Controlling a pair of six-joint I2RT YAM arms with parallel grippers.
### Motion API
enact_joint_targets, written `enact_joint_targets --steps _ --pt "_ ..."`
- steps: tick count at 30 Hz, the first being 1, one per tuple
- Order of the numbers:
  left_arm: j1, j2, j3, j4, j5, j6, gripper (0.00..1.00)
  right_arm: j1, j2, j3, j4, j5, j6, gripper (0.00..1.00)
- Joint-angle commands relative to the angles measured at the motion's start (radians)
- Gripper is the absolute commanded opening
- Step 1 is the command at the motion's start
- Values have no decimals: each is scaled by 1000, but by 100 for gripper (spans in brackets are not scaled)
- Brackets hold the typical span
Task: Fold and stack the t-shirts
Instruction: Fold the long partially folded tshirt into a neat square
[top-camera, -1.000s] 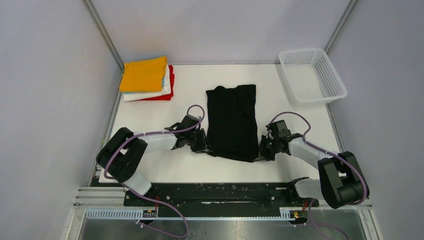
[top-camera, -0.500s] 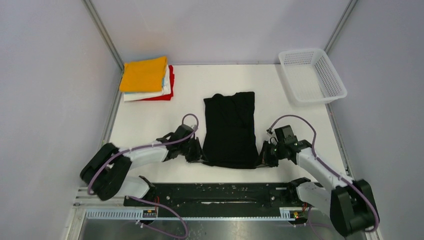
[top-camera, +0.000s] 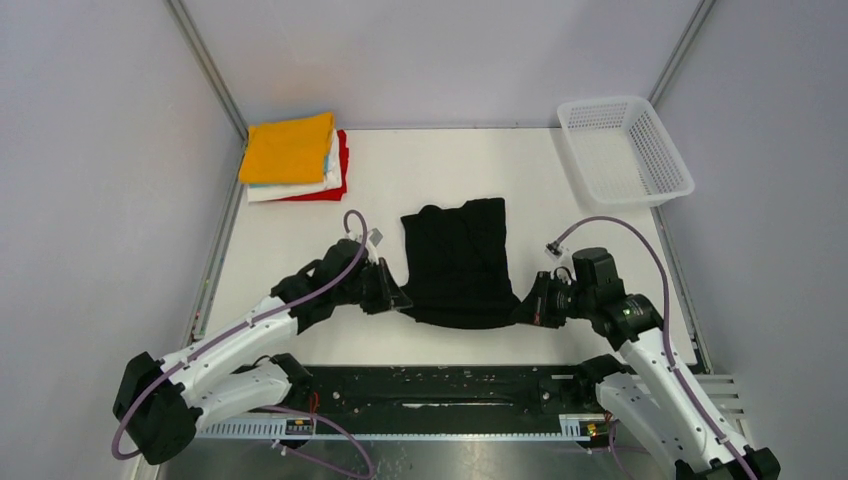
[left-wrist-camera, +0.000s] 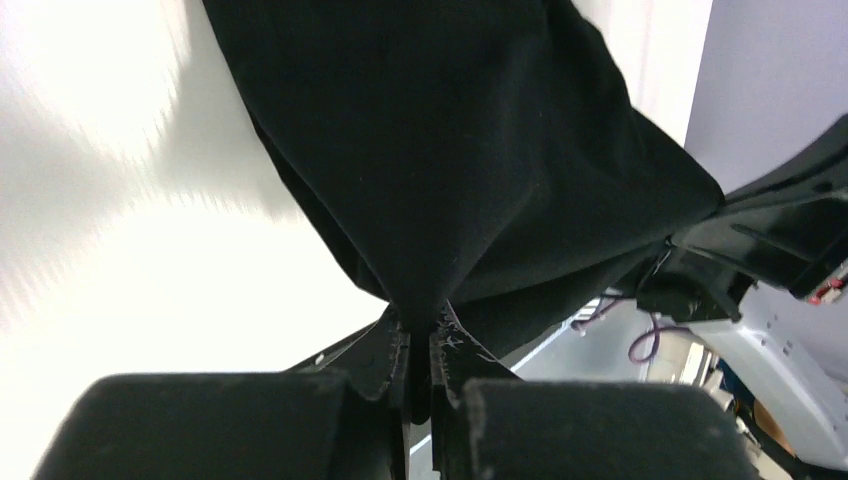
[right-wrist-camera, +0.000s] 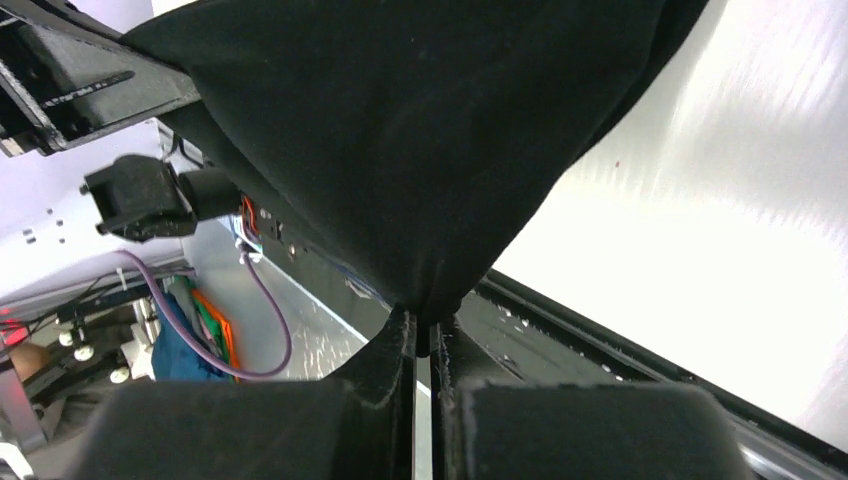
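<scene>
Left wrist view: the left fingers (left-wrist-camera: 385, 352) are pinched tight on a bunched near corner of the soft, matte black t-shirt (top-camera: 458, 262), and the right fingers (right-wrist-camera: 392, 345) clamp the other near corner likewise, hems hidden inside each pinch. The cloth sags between them toward 6 o'clock on the white bench (top-camera: 300, 240); folded shirts (top-camera: 293, 155), orange topmost, stack at 11 o'clock.

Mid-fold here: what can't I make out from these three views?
Top view: the folded orange-yellow t-shirt covers the folded t-shirts beneath; only their edges show.
Both wrist views: how many layers of the large plain black cloth t-shirt the left gripper and right gripper pinch; cloth hides it.
Left wrist view: the white table is blurred.
</scene>
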Motion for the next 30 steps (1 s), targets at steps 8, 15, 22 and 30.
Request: enact_joint_targets --steps 8,15,22,30 --pt "207 317 370 -22 -104 156 0 -85 339 258 269 40 66 0" --pt "312 616 558 14 23 194 0 -147 555 406 329 14 60 0" --pt "382 823 733 28 77 211 0 -173 785 559 387 18 56 0" --pt "439 1031 907 4 102 221 0 -195 1083 779 428 -24 22 0"
